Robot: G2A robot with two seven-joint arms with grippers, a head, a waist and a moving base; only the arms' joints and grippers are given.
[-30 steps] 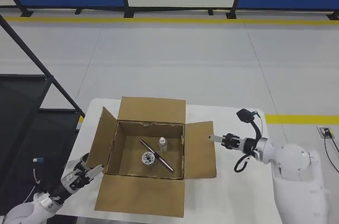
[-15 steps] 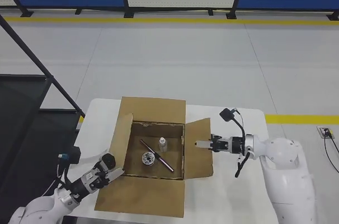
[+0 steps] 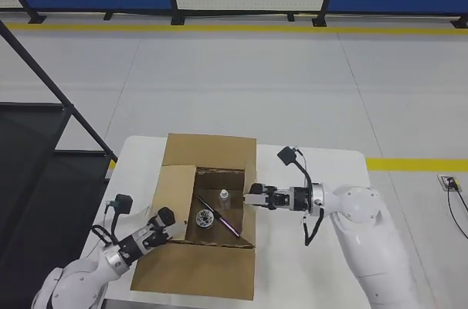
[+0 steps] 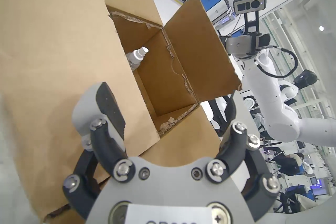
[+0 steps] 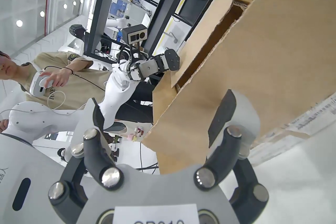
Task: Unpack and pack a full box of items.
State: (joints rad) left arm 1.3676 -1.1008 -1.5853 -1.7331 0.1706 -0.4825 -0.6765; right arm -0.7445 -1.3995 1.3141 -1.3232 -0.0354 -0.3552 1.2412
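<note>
Since a second ago both arms have swung inward. The left gripper (image 3: 166, 219), jaws wide, has pushed the box's (image 3: 211, 148) 9 o'clock flap (image 3: 176, 197) from splayed to folded inward over part of the opening, and the right gripper (image 3: 253, 193), also wide, has raised the 3 o'clock flap (image 4: 199, 51) to nearly upright. The box sits mid-surface (image 3: 296, 270), mouth up, its 12 and 6 o'clock flaps lying out as before. Inside, a dark rod (image 3: 216, 214) lies along 10-to-4 o'clock, with a white bottle (image 3: 224, 198) toward 12 and a round part (image 3: 205, 220) beside the rod. The surface is white. Beyond it are pale floor (image 3: 257, 77) with a yellow line (image 3: 423, 164) and a black frame (image 3: 49, 85) at 9 o'clock
</note>
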